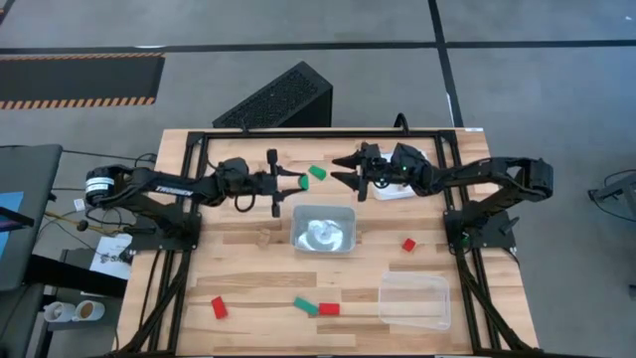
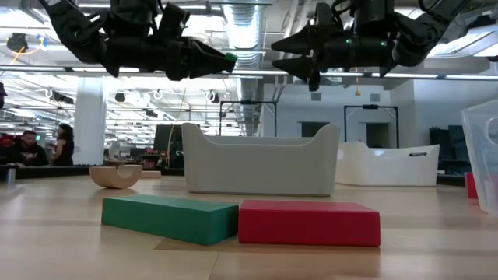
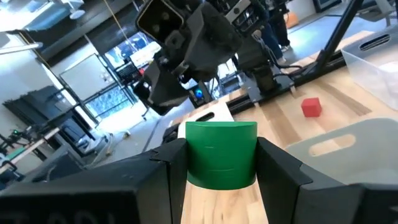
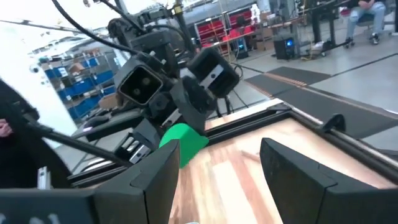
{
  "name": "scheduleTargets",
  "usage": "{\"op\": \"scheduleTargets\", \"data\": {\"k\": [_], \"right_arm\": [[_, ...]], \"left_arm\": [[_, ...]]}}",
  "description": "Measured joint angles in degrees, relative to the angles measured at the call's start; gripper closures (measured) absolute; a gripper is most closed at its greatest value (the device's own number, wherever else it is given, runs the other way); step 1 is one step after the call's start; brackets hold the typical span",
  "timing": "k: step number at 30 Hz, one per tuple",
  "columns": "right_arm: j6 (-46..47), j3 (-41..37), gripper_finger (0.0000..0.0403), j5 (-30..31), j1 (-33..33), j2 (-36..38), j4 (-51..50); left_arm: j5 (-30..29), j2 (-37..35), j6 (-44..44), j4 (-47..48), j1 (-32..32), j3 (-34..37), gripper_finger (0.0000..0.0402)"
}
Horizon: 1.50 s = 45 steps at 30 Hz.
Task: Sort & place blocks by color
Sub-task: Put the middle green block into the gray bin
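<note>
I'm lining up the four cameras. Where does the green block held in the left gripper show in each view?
High view: green block at the left gripper tip, above the grey tray.
Low view: only a green sliver, upper left.
Left wrist view: centre, between the fingers.
Right wrist view: left of centre.
Shared landmark: the grey tray.

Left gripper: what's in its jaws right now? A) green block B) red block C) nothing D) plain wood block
A: the left wrist view shows a green block clamped between the jaws of the left gripper, and the high view shows the same block at its tip, facing the open right gripper.
</note>
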State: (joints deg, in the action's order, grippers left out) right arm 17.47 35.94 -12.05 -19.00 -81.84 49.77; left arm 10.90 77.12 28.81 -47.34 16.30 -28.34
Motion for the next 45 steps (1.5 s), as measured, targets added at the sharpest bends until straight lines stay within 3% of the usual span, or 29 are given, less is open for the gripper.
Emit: {"op": "scheduleTargets", "data": {"k": [6,12,16,22,26,31,37,45], "right_arm": [[0.0,0.0,0.0158,0.0,-1.1,0.0,-0.2],[0.4,0.0,0.0158,0.0,-0.4,0.0,0.0],[0.6,0.0,0.0158,0.2,0.6,0.0,0.2],[2.6,0.0,0.0158,1.1,2.8,0.0,1.5],[2.3,0.0,0.0158,1.9,4.3,0.0,3.0],[2.2,0.0,0.0158,1.7,4.4,0.2,6.7],[2.5,1.2,0.0158,1.7,3.9,0.3,7.5],[6.2,1.6,0.0158,0.5,5.2,0.0,7.3]], "left_arm": [[4.0,4.0,-1.8,-4.6,0.7,0.0,0.0278],[6.0,8.4,-6.2,-4.9,-2.5,-0.9,0.0278],[5.4,10.5,-7.6,3.8,-6.0,-4.2,0.0278],[-1.1,13.5,-8.2,25.8,-10.5,-14.5,0.0278],[-2.4,15.2,-11.2,36.1,-12.5,-20.3,0.0278],[-2.9,15.8,-15.6,37.7,-14.2,-21.3,0.0278],[-8.2,15.8,-21.3,37.7,-15.2,-21.3,0.0278],[-9.9,15.8,-22.9,40.5,-15.3,-21.3,0.026]]}}
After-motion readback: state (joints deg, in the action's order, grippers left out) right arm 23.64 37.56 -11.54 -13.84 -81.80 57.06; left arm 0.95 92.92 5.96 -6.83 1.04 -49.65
